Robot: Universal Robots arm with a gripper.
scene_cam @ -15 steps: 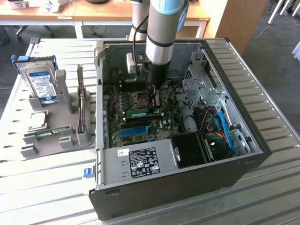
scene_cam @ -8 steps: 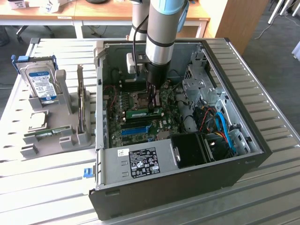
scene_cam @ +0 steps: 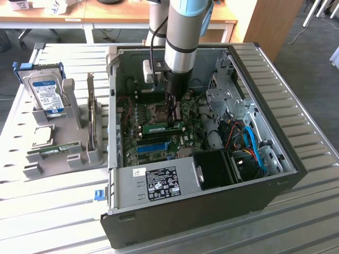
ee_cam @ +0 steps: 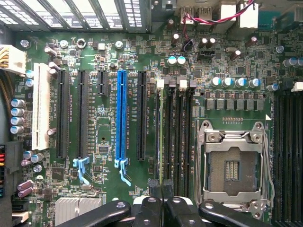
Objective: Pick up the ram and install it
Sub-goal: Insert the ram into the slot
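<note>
Fingers point(ee_cam: 154, 188) of mine are pinched nearly together on the top edge of the ram point(ee_cam: 162, 137), standing edge-up in a slot just beside the empty processor socket point(ee_cam: 234, 166); light, stiff, fragile, I judge, best held by its bare edges

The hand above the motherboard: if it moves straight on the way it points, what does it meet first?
Probably the ram, seated on edge in the motherboard right under the shut hand. Whether the hand touches the ram is unclear, as depth is hard to judge.
</note>
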